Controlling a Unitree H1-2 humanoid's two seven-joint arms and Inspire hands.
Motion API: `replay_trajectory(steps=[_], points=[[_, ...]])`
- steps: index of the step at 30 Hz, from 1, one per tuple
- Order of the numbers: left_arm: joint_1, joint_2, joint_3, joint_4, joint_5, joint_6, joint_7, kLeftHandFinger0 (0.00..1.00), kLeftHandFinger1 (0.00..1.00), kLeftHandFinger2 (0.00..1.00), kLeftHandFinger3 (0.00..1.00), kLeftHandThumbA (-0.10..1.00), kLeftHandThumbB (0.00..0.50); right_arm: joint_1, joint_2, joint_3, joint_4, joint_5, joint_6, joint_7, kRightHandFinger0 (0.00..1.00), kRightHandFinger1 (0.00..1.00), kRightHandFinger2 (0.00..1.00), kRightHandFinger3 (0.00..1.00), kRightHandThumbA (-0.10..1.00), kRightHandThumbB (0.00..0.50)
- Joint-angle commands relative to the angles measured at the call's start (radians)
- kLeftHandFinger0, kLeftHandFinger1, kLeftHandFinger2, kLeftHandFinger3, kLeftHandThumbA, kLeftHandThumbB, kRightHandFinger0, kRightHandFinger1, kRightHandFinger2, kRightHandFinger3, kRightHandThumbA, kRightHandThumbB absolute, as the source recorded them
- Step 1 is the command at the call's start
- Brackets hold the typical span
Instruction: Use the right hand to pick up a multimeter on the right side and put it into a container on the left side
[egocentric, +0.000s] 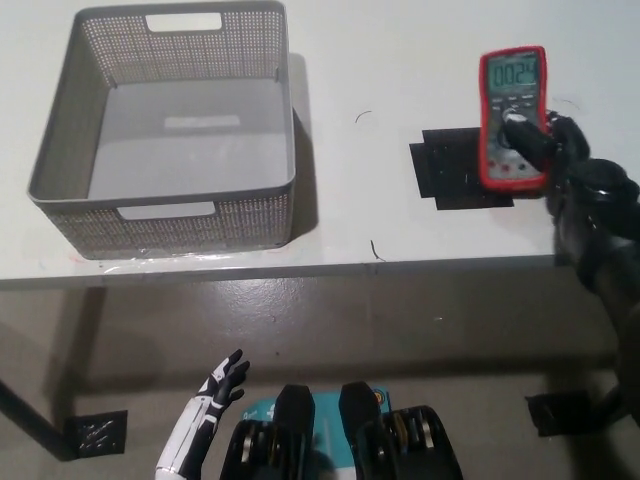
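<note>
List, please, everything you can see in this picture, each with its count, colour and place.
basket: one, grey, perforated, nothing inside, on the table's left.
multimeter: one, red case, lit display facing up, held at the table's right.
black patch: one, flat on the table, beside and partly under the multimeter.
table: one, white, across the upper picture.
floor plates: two, dark, lower left and lower right on the floor.
right hand: one, black, shut on the multimeter.
left hand: one, white, open, resting low at lower left, below the table edge.
</note>
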Motion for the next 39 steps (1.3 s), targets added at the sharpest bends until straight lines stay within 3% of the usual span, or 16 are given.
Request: replay_trajectory(steps=[1, 4, 7, 9, 12, 18, 22, 25, 27, 28, 29, 30, 32, 34, 37, 39], points=[[0.016, -0.001, 0.01, -0.004, -0.023, -0.043, -0.003, 1.0, 1.0, 1.0, 1.0, 1.0, 0.41, -0.314, 0.044, -0.176, -0.05, 0.28, 0.071, 0.041, 0.0, 0.11, 0.7, 0.96, -0.1, 0.184], [0.019, -0.004, 0.011, -0.004, -0.023, -0.039, 0.0, 1.0, 1.0, 1.0, 1.0, 1.0, 0.414, -0.346, 0.071, -0.209, -0.049, 0.299, 0.086, 0.054, 0.0, 0.01, 0.62, 1.0, -0.1, 0.162], [0.018, 0.0, 0.006, -0.003, -0.018, -0.043, -0.005, 1.0, 1.0, 1.0, 1.0, 1.0, 0.405, -0.374, 0.098, -0.252, -0.051, 0.342, 0.104, 0.099, 0.0, 0.0, 0.6, 1.0, -0.1, 0.111], [0.016, 0.001, 0.004, -0.004, -0.024, -0.04, -0.012, 1.0, 1.0, 1.0, 1.0, 1.0, 0.417, -0.394, 0.118, -0.281, -0.052, 0.367, 0.124, 0.098, 0.0, 0.0, 0.62, 1.0, -0.1, 0.136], [0.012, -0.003, 0.003, -0.003, -0.028, -0.037, -0.014, 1.0, 1.0, 1.0, 1.0, 1.0, 0.448, -0.426, 0.16, -0.297, -0.058, 0.381, 0.135, 0.119, 0.0, 0.02, 0.66, 1.0, -0.1, 0.111], [0.024, -0.001, -0.014, 0.0, 0.016, -0.053, -0.001, 1.0, 1.0, 1.0, 1.0, 1.0, 0.401, -0.445, 0.233, -0.277, -0.069, 0.382, 0.134, 0.121, 0.0, 0.06, 0.71, 1.0, -0.1, 0.117], [0.029, 0.002, -0.023, 0.003, 0.026, -0.058, -0.003, 1.0, 1.0, 1.0, 1.0, 1.0, 0.439, -0.452, 0.291, -0.258, -0.07, 0.388, 0.13, 0.118, 0.0, 0.09, 0.73, 1.0, -0.1, 0.121], [0.024, -0.001, -0.034, 0.013, 0.032, -0.061, -0.005, 1.0, 1.0, 1.0, 1.0, 1.0, 0.43, -0.449, 0.322, -0.238, -0.07, 0.39, 0.12, 0.122, 0.0, 0.12, 0.75, 1.0, -0.1, 0.126], [0.013, -0.005, -0.046, 0.032, 0.039, -0.078, -0.006, 1.0, 1.0, 1.0, 1.0, 1.0, 0.382, -0.451, 0.347, -0.213, -0.068, 0.379, 0.125, 0.12, 0.0, 0.12, 0.74, 1.0, -0.1, 0.134], [0.011, -0.006, -0.05, 0.039, 0.043, -0.086, -0.004, 1.0, 1.0, 1.0, 1.0, 1.0, 0.375, -0.448, 0.359, -0.198, -0.066, 0.371, 0.12, 0.124, 0.0, 0.12, 0.74, 0.97, -0.1, 0.141], [0.01, -0.006, -0.056, 0.046, 0.045, -0.096, -0.006, 1.0, 1.0, 1.0, 1.0, 1.0, 0.354, -0.442, 0.37, -0.179, -0.063, 0.363, 0.114, 0.121, 0.0, 0.14, 0.76, 0.63, -0.1, 0.155], [0.011, -0.002, -0.062, 0.044, 0.05, -0.097, -0.01, 1.0, 1.0, 1.0, 1.0, 1.0, 0.367, -0.436, 0.381, -0.146, -0.056, 0.338, 0.11, 0.115, 0.0, 0.16, 0.78, 0.48, -0.1, 0.165], [0.006, 0.002, -0.072, 0.041, 0.058, -0.096, -0.009, 1.0, 1.0, 1.0, 1.0, 1.0, 0.388, -0.424, 0.383, -0.065, -0.054, 0.287, 0.093, 0.122, 0.0, 0.22, 0.8, 0.35, -0.1, 0.185], [0.001, -0.001, -0.079, 0.036, 0.054, -0.079, -0.014, 1.0, 1.0, 1.0, 1.0, 1.0, 0.397, -0.406, 0.385, 0.023, -0.045, 0.234, 0.075, 0.106, 0.0, 0.22, 0.72, 0.5, -0.1, 0.211], [-0.02, -0.005, -0.088, 0.048, 0.049, -0.078, -0.023, 1.0, 1.0, 1.0, 1.0, 1.0, 0.424, -0.387, 0.378, 0.175, -0.044, 0.143, 0.051, 0.085, 0.0, 0.35, 0.81, 0.62, -0.1, 0.215], [-0.033, -0.009, -0.093, 0.046, 0.055, -0.068, -0.023, 1.0, 1.0, 1.0, 1.0, 1.0, 0.445, -0.375, 0.368, 0.326, -0.039, 0.043, 0.032, 0.059, 0.0, 0.35, 0.8, 0.64, -0.1, 0.227]])
